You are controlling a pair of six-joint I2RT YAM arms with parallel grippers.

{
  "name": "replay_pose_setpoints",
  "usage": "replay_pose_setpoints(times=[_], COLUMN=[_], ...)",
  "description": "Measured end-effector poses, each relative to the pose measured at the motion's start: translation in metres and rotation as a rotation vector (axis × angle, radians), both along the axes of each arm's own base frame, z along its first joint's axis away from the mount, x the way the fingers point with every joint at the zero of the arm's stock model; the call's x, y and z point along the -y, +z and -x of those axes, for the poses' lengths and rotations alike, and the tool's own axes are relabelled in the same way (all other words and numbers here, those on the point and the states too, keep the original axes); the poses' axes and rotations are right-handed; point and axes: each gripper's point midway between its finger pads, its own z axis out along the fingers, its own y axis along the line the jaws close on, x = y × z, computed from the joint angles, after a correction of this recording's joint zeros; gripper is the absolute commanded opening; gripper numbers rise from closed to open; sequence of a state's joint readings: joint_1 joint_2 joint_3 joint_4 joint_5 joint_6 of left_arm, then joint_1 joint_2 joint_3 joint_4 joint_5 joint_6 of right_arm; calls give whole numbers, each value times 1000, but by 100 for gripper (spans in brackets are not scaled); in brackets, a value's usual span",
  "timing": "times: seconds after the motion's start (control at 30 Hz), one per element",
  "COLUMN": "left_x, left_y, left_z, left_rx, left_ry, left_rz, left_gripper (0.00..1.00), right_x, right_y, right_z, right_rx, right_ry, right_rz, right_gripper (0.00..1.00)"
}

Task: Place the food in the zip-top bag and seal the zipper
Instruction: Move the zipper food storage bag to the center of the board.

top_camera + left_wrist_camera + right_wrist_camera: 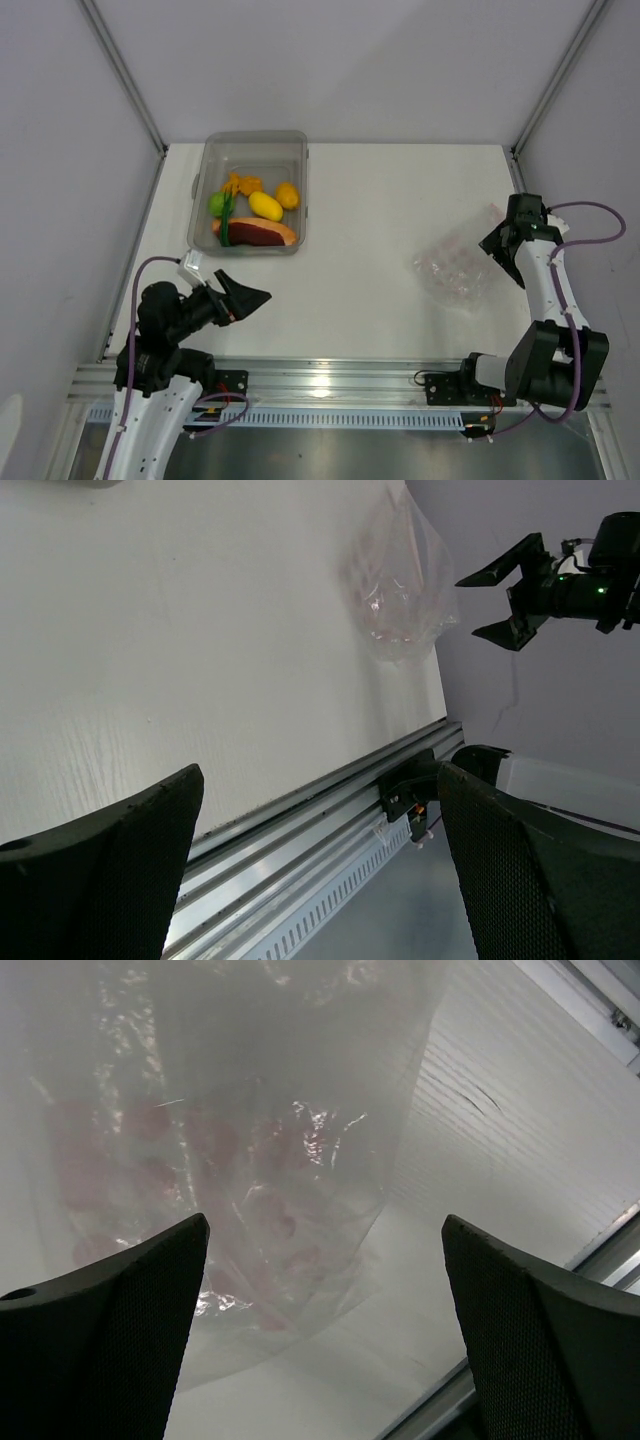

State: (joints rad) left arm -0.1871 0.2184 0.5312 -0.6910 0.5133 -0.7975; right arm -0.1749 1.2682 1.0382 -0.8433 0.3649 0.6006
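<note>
Just ahead of the spread right fingers (100,1330), the bag (250,1190) is laid on the desk (520,1160); judged limp and slick, it is best pinched at its rim. Food (262,207) is kept beyond the spread left fingers (100,870).

The zip-top bag (455,268), transparent and crinkled, lies flat on the desk (380,200) at right, well apart from the lemon (265,206), orange fruit (288,195), lime (216,203), green stalk (227,222), orange cluster (241,184) and dark-red slice (258,232) grouped in the clear bin (255,137) at far left.
</note>
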Motion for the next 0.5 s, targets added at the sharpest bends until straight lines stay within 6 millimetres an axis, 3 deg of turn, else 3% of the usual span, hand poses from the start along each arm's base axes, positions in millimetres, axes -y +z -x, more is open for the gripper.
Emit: replay_pose_setpoints(times=[0.13, 0.27, 0.4, 0.5], left_x=[4, 9, 12, 12], left_y=[3, 10, 13, 12], left_z=[3, 8, 13, 17], left_rx=[12, 40, 49, 44], left_ry=[-34, -75, -105, -111], left_rz=[11, 33, 44, 42], left_gripper=[100, 99, 99, 100], right_x=[4, -20, -97, -185], right_y=[-28, -64, -100, -103], right_z=[4, -13, -37, -44], right_rx=[-35, -72, -115, -129], right_ry=[-37, 43, 278, 546], right_rz=[-30, -156, -301, -342], right_gripper=[99, 99, 99, 100])
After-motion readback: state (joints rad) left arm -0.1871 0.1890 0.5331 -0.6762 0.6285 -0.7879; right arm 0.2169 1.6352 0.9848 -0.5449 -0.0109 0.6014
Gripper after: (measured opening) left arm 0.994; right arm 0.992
